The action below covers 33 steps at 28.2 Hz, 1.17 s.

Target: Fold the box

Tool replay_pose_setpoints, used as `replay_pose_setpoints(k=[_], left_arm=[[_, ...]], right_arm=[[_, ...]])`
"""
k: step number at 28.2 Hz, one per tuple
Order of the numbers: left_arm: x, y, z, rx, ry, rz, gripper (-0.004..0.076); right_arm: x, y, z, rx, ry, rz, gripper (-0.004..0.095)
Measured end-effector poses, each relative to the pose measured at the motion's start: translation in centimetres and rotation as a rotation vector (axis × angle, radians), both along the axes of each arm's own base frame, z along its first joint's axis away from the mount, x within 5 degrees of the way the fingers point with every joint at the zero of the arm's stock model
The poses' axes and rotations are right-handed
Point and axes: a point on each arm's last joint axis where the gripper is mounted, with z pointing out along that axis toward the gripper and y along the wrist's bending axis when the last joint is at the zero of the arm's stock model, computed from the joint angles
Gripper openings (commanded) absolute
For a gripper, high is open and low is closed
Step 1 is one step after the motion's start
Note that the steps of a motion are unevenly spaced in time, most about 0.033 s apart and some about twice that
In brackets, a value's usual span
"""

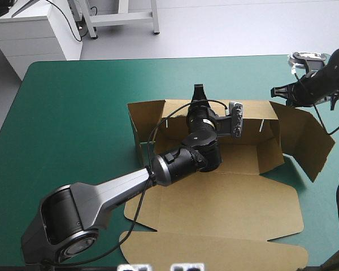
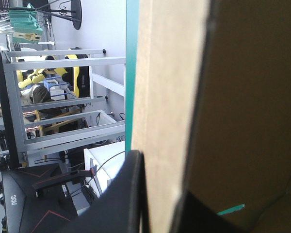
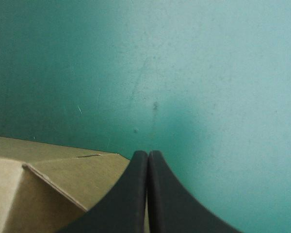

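Note:
The brown box (image 1: 226, 203) lies at mid-table, its lid flat toward the near edge and its far wall (image 1: 175, 108) and side flaps partly raised. My left gripper (image 1: 199, 91) reaches over the tray and is shut on the top edge of the far wall. In the left wrist view the pale board edge (image 2: 169, 97) runs between the black fingers (image 2: 133, 194) of the left gripper (image 2: 160, 179). My right gripper (image 1: 274, 90) hovers by the far corner of the right flap (image 1: 305, 138), shut, with nothing seen in it. The right wrist view has the right gripper (image 3: 148, 154) over the cover, with brown board (image 3: 63, 170) beside it.
The teal-green cover (image 1: 73, 113) stretches wide to the left of the box and beyond its far wall (image 3: 184, 73). The lid's front flap (image 1: 214, 251) reaches the table's near edge. The right flap spreads close to the table's right edge.

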Motion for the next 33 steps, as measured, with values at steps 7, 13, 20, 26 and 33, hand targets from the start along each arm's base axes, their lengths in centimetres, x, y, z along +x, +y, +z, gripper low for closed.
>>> replay_pose_setpoints(k=[7,13,20,26,33], left_arm=[[0.0,0.0,0.0,-0.008,0.005,0.006,-0.0008],[0.0,0.0,-0.1,-0.009,0.010,0.008,-0.0008],[0.0,0.0,-0.1,-0.008,0.012,0.010,-0.0008],[-0.1,0.1,-0.1,0.000,0.016,0.011,-0.0008],[-0.1,0.2,0.0,-0.009,0.021,0.025,-0.0008]], right_arm=[[-2.4,0.2,-0.2,0.003,0.026,0.017,-0.0020],[-3.6,0.6,-1.0,0.036,0.048,0.049,-0.0020],[-4.8,1.9,-4.1,0.145,0.012,0.096,-0.0020],[-6.9,2.6,-4.9,0.202,-0.119,0.084,-0.0020],[-9.8,3.7,-6.8,0.258,-0.237,0.147,-0.0020]])
